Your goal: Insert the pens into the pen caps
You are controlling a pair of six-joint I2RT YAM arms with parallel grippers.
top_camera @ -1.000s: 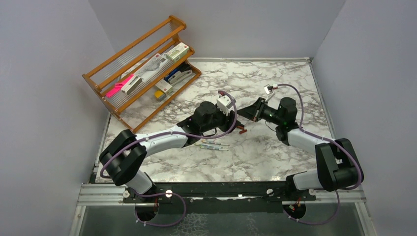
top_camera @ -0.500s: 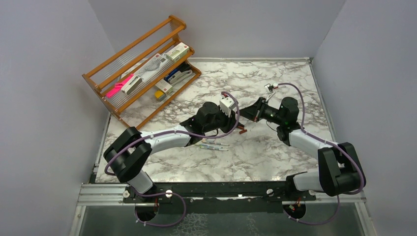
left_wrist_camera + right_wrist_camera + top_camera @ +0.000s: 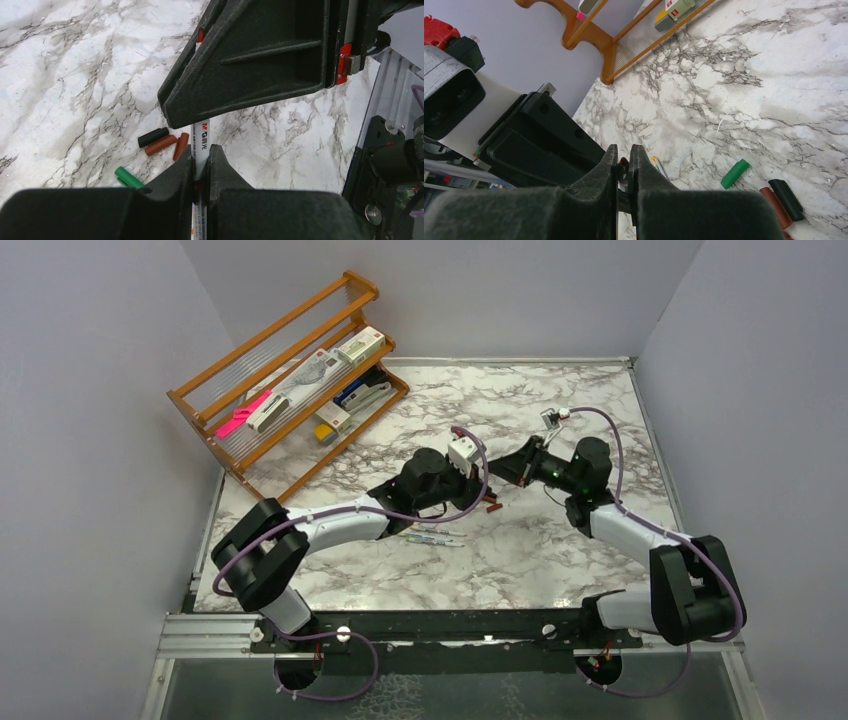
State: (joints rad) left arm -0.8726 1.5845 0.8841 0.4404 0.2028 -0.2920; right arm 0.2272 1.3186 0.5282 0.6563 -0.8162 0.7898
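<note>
A white pen (image 3: 202, 142) with printed lettering is pinched between the jaws of my left gripper (image 3: 201, 149), which is shut on it. The pen's far end runs up behind my right gripper (image 3: 624, 150), also shut, with a small red tip (image 3: 624, 162) showing between its jaws. In the top view the two grippers meet over mid-table, left gripper (image 3: 478, 480) against right gripper (image 3: 502, 472). On the marble below lie a green cap (image 3: 128, 177), two red-brown caps (image 3: 160, 145) (image 3: 180, 145) and a black cap (image 3: 153, 136). At least three more pens (image 3: 432, 536) lie beside my left forearm.
A wooden rack (image 3: 290, 380) stands at the back left with stationery boxes and a bright pink marker (image 3: 240, 417). Grey walls close in the marble table (image 3: 560, 560) on three sides. Purple cables loop over both wrists.
My left gripper's jaws have closed onto the pen that the right gripper holds. My right wrist shifted slightly to the right.
</note>
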